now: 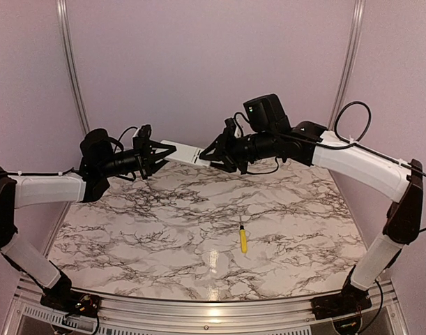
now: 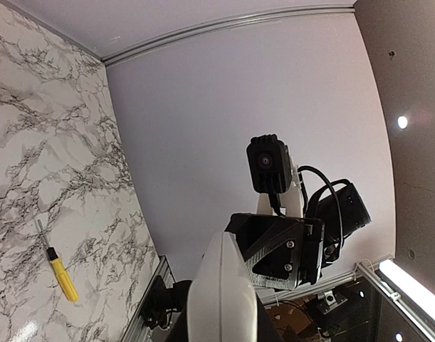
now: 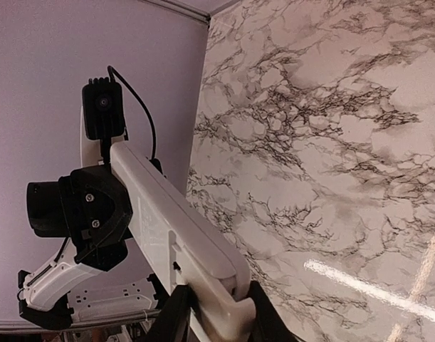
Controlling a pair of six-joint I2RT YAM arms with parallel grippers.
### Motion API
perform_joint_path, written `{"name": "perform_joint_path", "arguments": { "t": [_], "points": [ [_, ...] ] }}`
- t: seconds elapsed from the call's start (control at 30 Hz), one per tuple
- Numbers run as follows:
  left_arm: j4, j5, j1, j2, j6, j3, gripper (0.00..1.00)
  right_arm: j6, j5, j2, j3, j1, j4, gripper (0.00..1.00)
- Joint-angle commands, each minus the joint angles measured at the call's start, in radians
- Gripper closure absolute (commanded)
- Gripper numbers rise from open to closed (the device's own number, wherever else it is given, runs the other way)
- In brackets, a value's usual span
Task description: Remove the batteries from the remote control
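Observation:
The white remote control hangs in the air above the far part of the table, held level between both arms. My left gripper is shut on its left end and my right gripper is opening around its right end. In the left wrist view the remote control runs away from the camera to the right gripper's black fingers. The right wrist view shows the remote control between my right gripper's fingers, with a seam near its right end. The batteries are hidden.
A yellow-handled screwdriver lies on the marble tabletop, right of centre and nearer the front; it also shows in the left wrist view as the screwdriver. Lilac walls close in the back and sides.

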Motion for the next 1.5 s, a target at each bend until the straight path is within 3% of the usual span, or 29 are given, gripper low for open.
{"name": "perform_joint_path", "arguments": {
  "t": [0.0, 0.47, 0.87, 0.97, 1.2, 1.43, 1.47],
  "points": [
    [-0.007, -0.001, 0.028, -0.042, -0.009, -0.032, 1.0, -0.023, 0.032, -0.021, 0.001, -0.001, -0.016, 0.75],
    [-0.007, -0.002, 0.05, -0.073, -0.011, -0.062, 1.0, -0.022, 0.014, -0.002, -0.004, 0.012, 0.012, 0.76],
    [-0.096, -0.016, 0.05, -0.1, 0.058, -0.067, 1.0, -0.045, 0.021, 0.008, -0.019, 0.017, 0.002, 0.69],
    [-0.141, -0.023, 0.049, -0.107, 0.088, -0.068, 1.0, -0.064, 0.039, 0.001, -0.018, 0.018, -0.027, 0.61],
    [-0.232, -0.057, 0.049, -0.147, 0.134, -0.095, 1.0, -0.133, 0.133, -0.035, -0.019, 0.016, -0.154, 0.3],
    [-0.28, -0.108, 0.036, -0.246, 0.171, -0.221, 1.0, -0.21, 0.205, -0.073, -0.05, 0.007, -0.253, 0.11],
    [-0.286, -0.122, 0.031, -0.261, 0.172, -0.236, 1.0, -0.223, 0.222, -0.075, -0.05, 0.004, -0.272, 0.03]
  ]
}}
